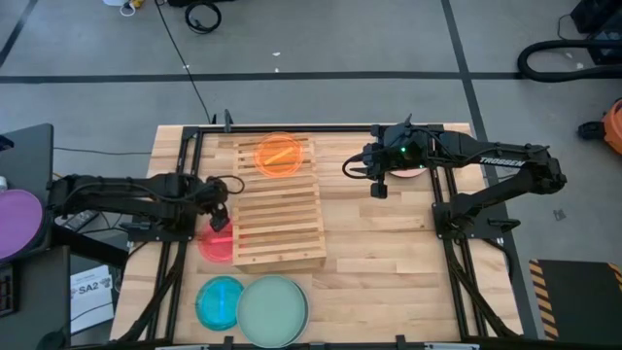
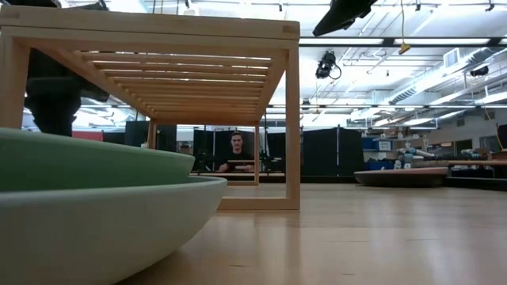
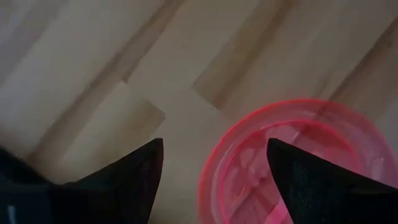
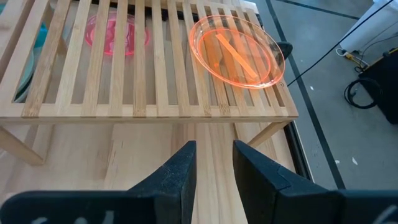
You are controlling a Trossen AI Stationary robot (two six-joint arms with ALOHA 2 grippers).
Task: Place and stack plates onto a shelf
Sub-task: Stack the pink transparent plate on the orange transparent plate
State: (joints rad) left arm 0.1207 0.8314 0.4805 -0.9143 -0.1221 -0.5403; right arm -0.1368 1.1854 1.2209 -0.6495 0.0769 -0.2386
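The shelf (image 1: 279, 206) stands mid-table, with an orange plate (image 1: 279, 156) flat on the slats at its far end (image 4: 236, 50). A red plate (image 1: 216, 245) lies flat on the table at the shelf's left. My left gripper (image 3: 214, 158) hovers open over that plate's far rim (image 3: 211, 162), one finger above the inside and one outside it. My right gripper (image 4: 214, 158) hangs to the right of the shelf (image 1: 379, 185), its fingers a little apart with nothing between them. A blue plate (image 1: 221, 301) and a mint-green plate (image 1: 273, 309) lie near the front edge.
The mint-green plate (image 2: 87, 162) fills the low view's near left. Another plate (image 1: 411, 172) lies under my right arm at the far right. A purple disc (image 1: 19, 222) lies off the table's left. A person (image 2: 236, 154) sits far behind. Bare tabletop (image 1: 389, 262) lies right of the shelf.
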